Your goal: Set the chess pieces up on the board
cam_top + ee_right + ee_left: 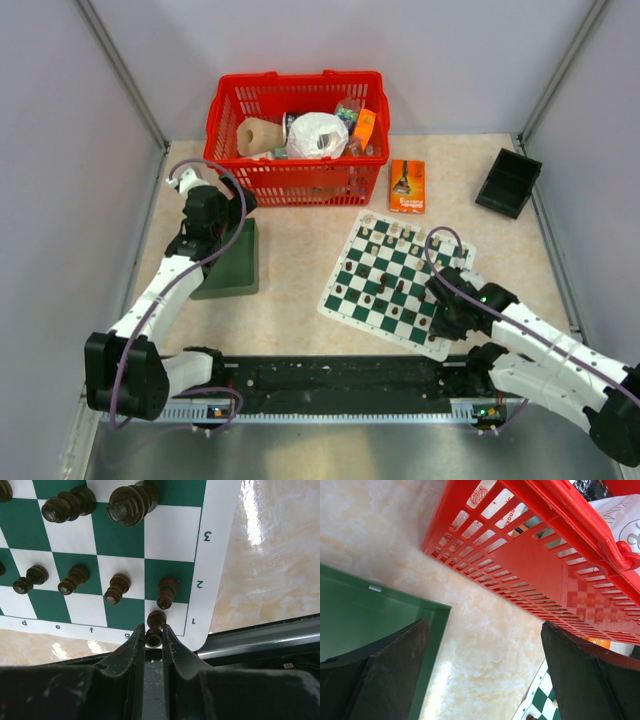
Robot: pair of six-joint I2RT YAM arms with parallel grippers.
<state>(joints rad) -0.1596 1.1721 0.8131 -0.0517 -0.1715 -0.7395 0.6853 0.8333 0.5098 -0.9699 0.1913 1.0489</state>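
The green and white checked board (395, 280) lies right of centre, with dark and cream pieces on it. In the right wrist view my right gripper (154, 636) is shut on a dark brown pawn (155, 625) over the board's near corner square by the "1" mark (192, 622). Several dark pawns (114, 588) stand in row 2, two larger dark pieces (131, 504) beyond. My left gripper (485, 675) is open and empty above the tabletop between the green tray (365, 615) and the red basket (540, 555). The board's corner (540, 705) shows there.
The red basket (298, 135) with a paper roll and packets stands at the back. An orange box (406, 186) lies beside it, a black tray (509, 182) at back right. The dark green tray (232, 262) lies at left. A black rail (340, 385) runs along the near edge.
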